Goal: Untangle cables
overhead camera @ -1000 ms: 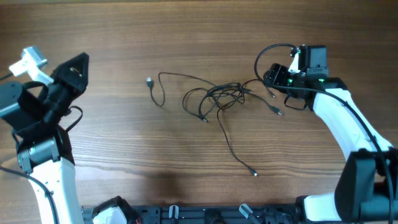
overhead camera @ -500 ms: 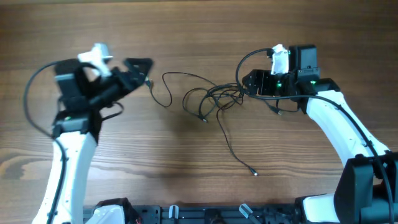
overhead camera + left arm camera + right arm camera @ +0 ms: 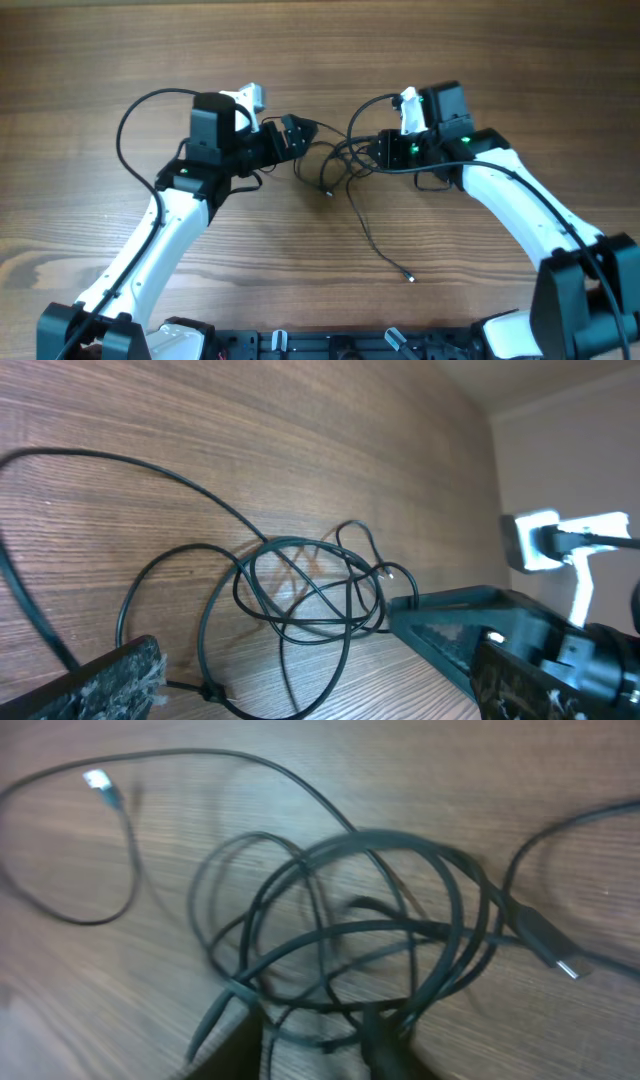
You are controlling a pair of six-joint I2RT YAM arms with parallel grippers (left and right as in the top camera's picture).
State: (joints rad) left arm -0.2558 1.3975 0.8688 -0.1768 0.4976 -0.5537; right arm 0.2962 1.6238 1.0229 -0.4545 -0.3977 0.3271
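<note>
Both arms have swung inward since the earlier frames. The left claw has come from the worktop's left side to the left flank of the knot, and the right claw has slid across onto its right flank.

Nearest the arm bases: one free tail ending in a small plug, lying alone on the worktop, well apart from both claws.

Mid-worktop: the cables, thin black cords in overlapping loops, lie between the two claws.

Left claw: spread wide, nothing between its fingers; the loops lie just ahead.

Right claw: low over the knot, but its wrist view is blurred. Cannot tell whether it pinches a strand.

Handling (judgement): the cords look light and limp. Tugging one loop will likely drag the whole bundle. Thin strands may slip from the pads, and plug ends may snag. Best hold is probably a single outer strand or the connector, drawn outward while the other claw pins the knot.
</note>
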